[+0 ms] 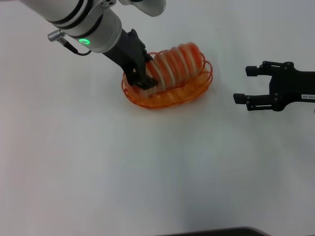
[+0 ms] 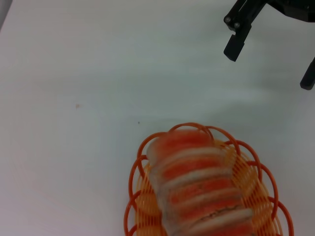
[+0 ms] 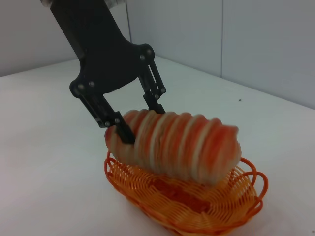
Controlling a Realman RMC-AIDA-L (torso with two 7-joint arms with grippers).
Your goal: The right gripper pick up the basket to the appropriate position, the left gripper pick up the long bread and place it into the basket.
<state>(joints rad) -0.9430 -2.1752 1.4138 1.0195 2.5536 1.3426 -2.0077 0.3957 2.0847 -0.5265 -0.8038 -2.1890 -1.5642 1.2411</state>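
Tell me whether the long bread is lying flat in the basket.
Not flat: the long bread is tilted over the basket, one end between the fingers of the left gripper.

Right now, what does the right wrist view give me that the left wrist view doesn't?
Right wrist only: the left gripper, opening at one end of the long bread, which hangs tilted above the basket floor without lying flat.

Left wrist only: the right gripper, open and apart from the basket, holding nothing.

Both: the bread over the basket on the white table, not yet released.
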